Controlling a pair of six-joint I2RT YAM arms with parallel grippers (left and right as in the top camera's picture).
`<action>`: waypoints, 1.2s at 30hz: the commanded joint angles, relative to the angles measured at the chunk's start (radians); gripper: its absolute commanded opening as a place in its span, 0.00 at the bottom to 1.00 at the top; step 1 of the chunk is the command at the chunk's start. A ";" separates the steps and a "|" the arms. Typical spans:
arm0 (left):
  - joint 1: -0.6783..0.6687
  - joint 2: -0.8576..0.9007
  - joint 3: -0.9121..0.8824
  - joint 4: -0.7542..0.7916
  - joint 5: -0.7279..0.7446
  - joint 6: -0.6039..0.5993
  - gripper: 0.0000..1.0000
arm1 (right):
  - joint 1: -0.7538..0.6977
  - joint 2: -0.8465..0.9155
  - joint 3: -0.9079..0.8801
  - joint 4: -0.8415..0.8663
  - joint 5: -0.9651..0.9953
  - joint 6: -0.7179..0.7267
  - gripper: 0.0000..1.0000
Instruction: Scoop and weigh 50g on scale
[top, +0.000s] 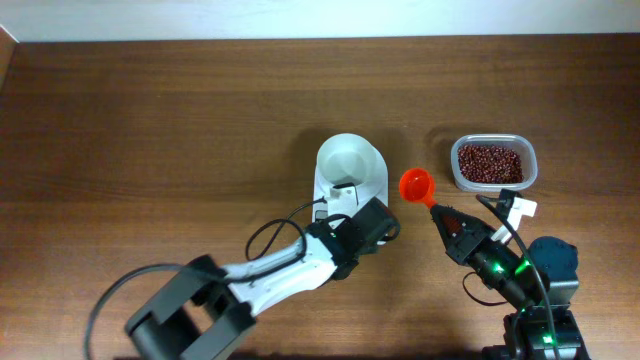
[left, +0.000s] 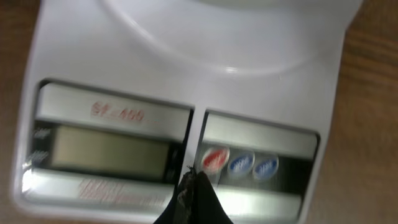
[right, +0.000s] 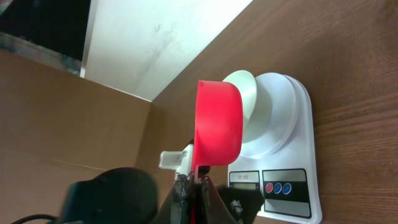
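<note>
Desk (top: 150, 100) of dark brown wood fills most of the overhead view. Two arms reach in from the bottom of the frame. The white-and-black left arm (top: 270, 275) slants up from the lower left toward the centre. The dark right arm (top: 530, 290) stands at the lower right with green lights on it.

The scale (top: 350, 175), white and rectangular, sits just right of centre, its display end toward the bottom of the frame. A white bowl (top: 348, 158) stands on its round platform. Well to the right of it, near the upper right, a clear tub (top: 492, 163) holds red beans.

Between scale and tub is a small orange-red scoop (top: 416, 185), pinched by its handle in the right fingers (top: 445, 215). The right wrist view shows that scoop (right: 217, 124) side-on in front of the bowl and scale.

The left fingers (left: 191, 186) are pressed together into a single dark tip over the scale's control panel. The tip lies between the grey display (left: 109, 151) and the red button (left: 216, 158), just below both. Whether it touches the panel cannot be told. Two blue buttons (left: 241, 163) follow to the right of the red one. The display is too blurred to read.
</note>
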 joint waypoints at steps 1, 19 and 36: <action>-0.004 -0.181 0.006 -0.028 0.068 0.050 0.00 | -0.007 -0.005 0.006 0.003 0.009 -0.012 0.04; 0.003 -0.512 0.006 -0.277 -0.252 0.215 0.00 | -0.007 -0.005 0.006 -0.098 0.009 -0.011 0.04; 0.002 -0.032 0.006 -0.071 -0.062 -0.060 0.00 | -0.007 -0.005 0.006 -0.098 0.017 -0.012 0.04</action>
